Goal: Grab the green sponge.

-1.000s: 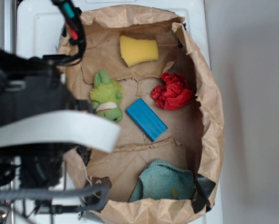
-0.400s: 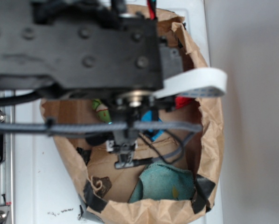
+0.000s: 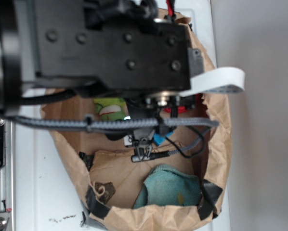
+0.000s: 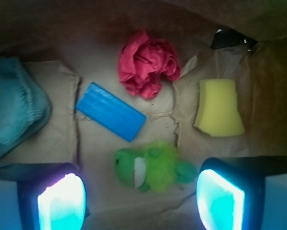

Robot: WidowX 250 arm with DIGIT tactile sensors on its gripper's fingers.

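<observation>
Gripper point(image 4: 141, 203) status: hanging over paper bag point(image 3: 222, 139) with fingers spread wide, pinching nothing. Sitting directly above green plush frog point(image 4: 150, 168), well apart from green sponge point(image 4: 11, 103) (taking the teal-green pad for it; lying at far left of wrist view, against bag wall). Risking: descending here and closing on frog instead; also snagging crumpled bag wall while reaching sideways.

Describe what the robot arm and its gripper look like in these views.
The arm is a bulky black body with round bolt heads. A grey braided cable crosses beneath it, thin black wires loop below, and a flat white ribbon cable sticks out to the side. In the wrist view, the gripper shows two dark-framed fingers whose pads glow cyan-white.
</observation>
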